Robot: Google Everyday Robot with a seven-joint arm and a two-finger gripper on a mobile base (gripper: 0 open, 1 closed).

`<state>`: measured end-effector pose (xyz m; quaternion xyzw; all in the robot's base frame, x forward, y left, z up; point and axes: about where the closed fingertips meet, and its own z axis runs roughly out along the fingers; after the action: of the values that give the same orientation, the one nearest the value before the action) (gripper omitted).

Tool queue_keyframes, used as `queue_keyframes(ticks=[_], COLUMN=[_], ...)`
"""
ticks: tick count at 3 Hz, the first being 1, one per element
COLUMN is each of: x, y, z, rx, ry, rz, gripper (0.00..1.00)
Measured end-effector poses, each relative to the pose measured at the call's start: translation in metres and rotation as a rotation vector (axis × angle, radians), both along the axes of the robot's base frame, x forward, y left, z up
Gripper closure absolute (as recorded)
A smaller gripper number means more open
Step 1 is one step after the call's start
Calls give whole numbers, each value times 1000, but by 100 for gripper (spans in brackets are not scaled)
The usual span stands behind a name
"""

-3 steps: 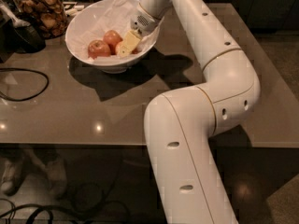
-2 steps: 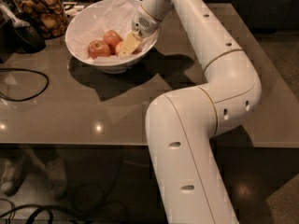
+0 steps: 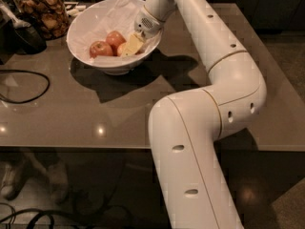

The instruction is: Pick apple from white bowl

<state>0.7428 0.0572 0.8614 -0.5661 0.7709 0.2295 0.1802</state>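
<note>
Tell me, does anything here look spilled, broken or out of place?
Nothing stands out. The white bowl sits upright on the table, apples resting on its paper lining, with the gripper reaching in beside them. The snack jar stands upright; a black cable lies looped at the table's left.

Table: bowl, pincer inside; perhaps cable

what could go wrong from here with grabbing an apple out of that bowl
1. The gripper is down inside the white bowl, close to its right wall. A sideways push could slide or tip the bowl.
2. The apples lie bunched together beside the gripper, so the one it goes for may roll away.
3. The crumpled paper lining the bowl could snag and lift out with the apple.
</note>
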Motion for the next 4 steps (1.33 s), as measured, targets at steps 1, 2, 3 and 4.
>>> queue_keyframes(ticks=[1, 2, 3, 4], x=[4, -5, -25, -53], y=[4, 6, 7, 12], z=[12, 50, 93, 130], rx=[14, 24, 48, 86], ry=[-37, -87, -125, -149], rz=[-8, -20, -20, 23], gripper=[100, 100, 100, 100])
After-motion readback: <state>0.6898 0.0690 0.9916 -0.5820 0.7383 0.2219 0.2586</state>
